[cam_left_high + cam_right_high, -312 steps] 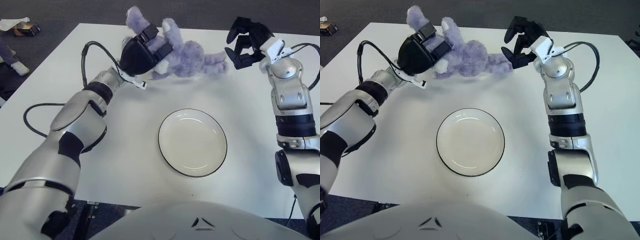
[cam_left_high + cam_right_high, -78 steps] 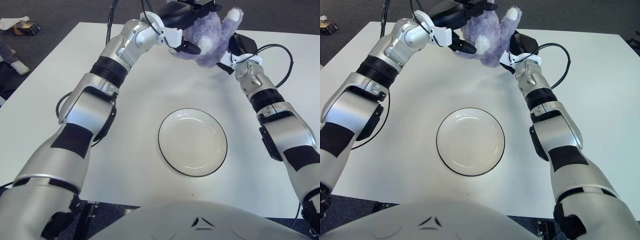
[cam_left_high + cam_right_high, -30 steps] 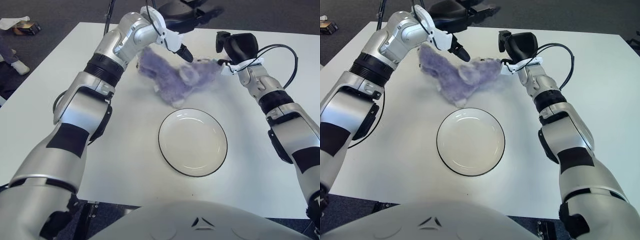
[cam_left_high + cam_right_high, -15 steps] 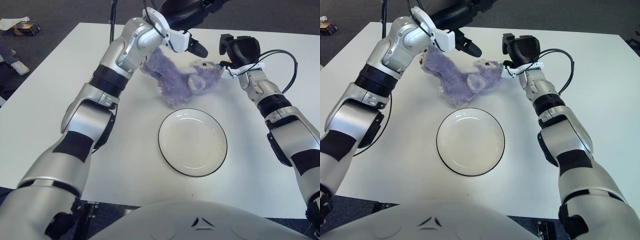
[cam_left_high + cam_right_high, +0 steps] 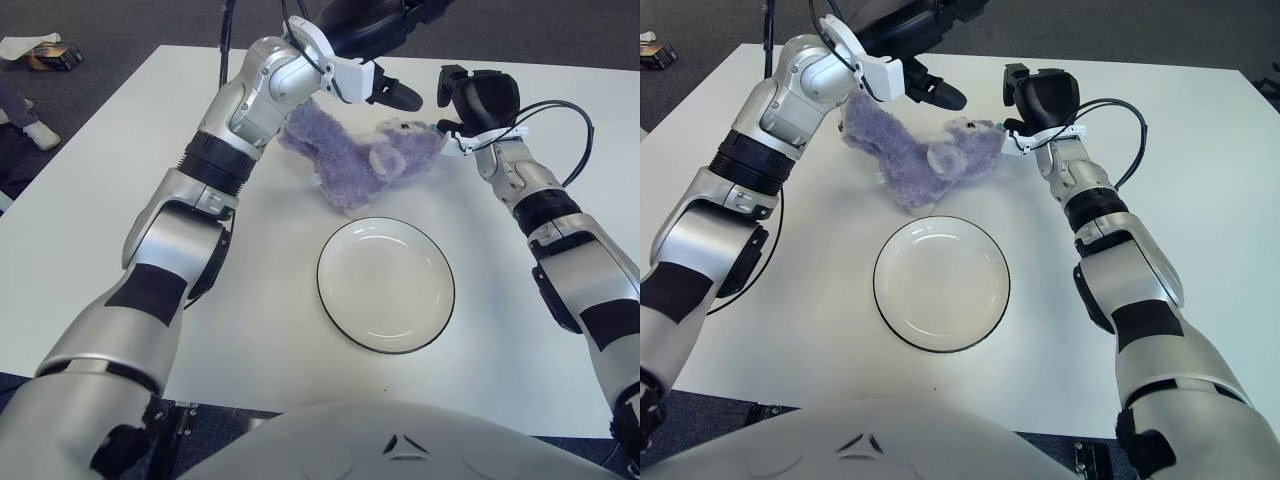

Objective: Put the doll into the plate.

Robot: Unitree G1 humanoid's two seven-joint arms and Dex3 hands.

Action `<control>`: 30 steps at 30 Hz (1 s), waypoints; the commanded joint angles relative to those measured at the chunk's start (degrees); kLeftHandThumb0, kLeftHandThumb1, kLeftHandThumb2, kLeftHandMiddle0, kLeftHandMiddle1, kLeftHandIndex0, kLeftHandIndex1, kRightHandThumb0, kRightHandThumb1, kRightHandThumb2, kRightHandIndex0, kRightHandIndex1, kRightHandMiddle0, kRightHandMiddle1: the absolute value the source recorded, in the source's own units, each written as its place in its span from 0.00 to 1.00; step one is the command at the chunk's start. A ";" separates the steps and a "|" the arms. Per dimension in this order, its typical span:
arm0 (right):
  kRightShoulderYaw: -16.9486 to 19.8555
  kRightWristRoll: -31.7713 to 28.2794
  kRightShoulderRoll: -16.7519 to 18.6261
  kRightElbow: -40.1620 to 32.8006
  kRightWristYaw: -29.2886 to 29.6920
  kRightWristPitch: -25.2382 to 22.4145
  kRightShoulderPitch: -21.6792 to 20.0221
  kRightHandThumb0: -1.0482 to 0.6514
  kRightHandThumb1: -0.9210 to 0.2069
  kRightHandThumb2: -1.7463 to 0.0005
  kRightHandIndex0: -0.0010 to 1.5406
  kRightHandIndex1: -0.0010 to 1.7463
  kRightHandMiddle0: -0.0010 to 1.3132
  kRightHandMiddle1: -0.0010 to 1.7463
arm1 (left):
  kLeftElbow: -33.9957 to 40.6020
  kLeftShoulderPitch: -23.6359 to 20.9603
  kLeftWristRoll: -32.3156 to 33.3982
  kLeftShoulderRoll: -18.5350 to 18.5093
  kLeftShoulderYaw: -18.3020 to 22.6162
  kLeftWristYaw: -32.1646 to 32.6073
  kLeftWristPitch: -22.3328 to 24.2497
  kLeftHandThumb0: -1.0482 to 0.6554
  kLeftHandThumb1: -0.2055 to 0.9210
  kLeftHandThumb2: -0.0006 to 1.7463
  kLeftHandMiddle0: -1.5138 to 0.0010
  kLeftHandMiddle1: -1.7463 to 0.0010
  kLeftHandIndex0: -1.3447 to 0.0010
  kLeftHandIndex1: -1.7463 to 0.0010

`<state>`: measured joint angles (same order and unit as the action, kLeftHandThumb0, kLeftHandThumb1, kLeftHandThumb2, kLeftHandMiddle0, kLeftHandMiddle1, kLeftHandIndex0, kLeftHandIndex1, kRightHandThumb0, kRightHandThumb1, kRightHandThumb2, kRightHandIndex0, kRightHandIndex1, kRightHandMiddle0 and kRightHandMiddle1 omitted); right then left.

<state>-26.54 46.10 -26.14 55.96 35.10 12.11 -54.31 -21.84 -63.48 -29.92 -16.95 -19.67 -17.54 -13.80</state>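
Nearest, the round white plate with a dark rim (image 5: 385, 285) sits bare on the white table (image 5: 250, 300). Just beyond its far-left edge lies the fluffy purple plush doll (image 5: 360, 160), on the table rather than in the dish. Farther back, the left hand (image 5: 375, 30) hovers above it with fingers spread, gripping nothing; the right hand (image 5: 478, 98) is by the doll's head, grip unclear. A re-grasp could fail: soft fur may slip, or a nudge could push it further off.

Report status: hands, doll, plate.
Left hand open above doll. Right hand beside its head, grip unclear. Doll on table, just behind plate.
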 commanded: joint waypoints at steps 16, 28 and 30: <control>3.38 -1.60 -4.02 -8.34 -9.73 -1.95 1.68 0.62 0.77 0.09 0.54 0.95 0.44 1.00 | 14.36 7.78 -0.55 -5.41 0.89 -9.96 10.15 0.02 1.00 0.38 0.91 0.96 1.00 0.72; 11.27 -6.12 -5.38 -30.01 -17.37 -6.98 11.86 0.62 0.76 0.10 0.55 0.92 0.44 1.00 | 3.59 5.68 -5.91 -6.62 -0.16 2.65 -1.70 0.02 1.00 0.39 0.92 0.61 1.00 0.52; 12.08 -6.28 -5.85 -31.97 -18.68 -7.44 12.76 0.62 0.76 0.10 0.55 0.93 0.43 1.00 | 3.43 6.68 -6.86 -6.84 0.23 4.70 -2.16 0.03 1.00 0.38 0.91 0.50 1.00 0.45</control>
<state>-16.32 40.96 -30.57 26.80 18.24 5.75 -43.24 -17.68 -56.79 -35.36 -23.08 -19.73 -16.13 -14.71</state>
